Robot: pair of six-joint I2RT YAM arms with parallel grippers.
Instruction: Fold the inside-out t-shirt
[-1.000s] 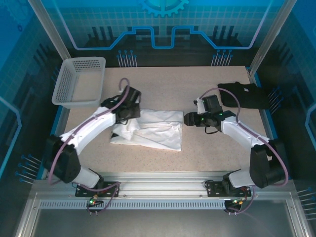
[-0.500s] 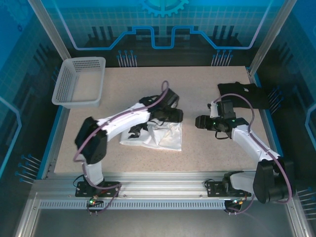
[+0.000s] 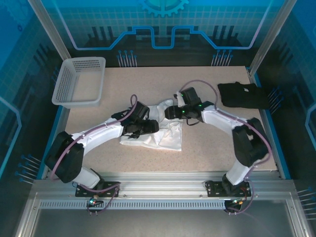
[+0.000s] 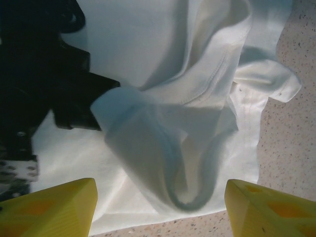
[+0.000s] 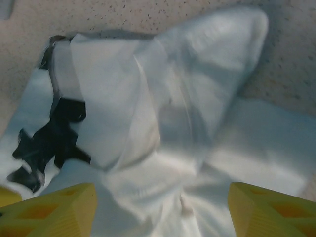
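The inside-out t-shirt (image 3: 167,137) lies bunched and wrinkled mid-table, white with loose folds. My left gripper (image 3: 155,127) hovers over its left part, and my right gripper (image 3: 169,112) is over its upper edge. In the left wrist view the yellow fingertips (image 4: 49,210) stand wide apart, open, around a rolled fold of the t-shirt (image 4: 163,148) without pinching it. In the right wrist view my right gripper (image 5: 160,212) is also open, with rumpled t-shirt cloth (image 5: 197,79) below and between the fingers (image 5: 271,210).
A black folded garment (image 3: 244,95) lies at the back right. A white mesh basket (image 3: 79,81) stands at the back left. A dark shape (image 4: 39,74) lies over the shirt's edge in the left wrist view.
My left gripper has opened and let the shirt go after sweeping it rightward, then drawn back left. My right arm swung in from the right onto the shirt's upper edge. The shirt reaches farther back.
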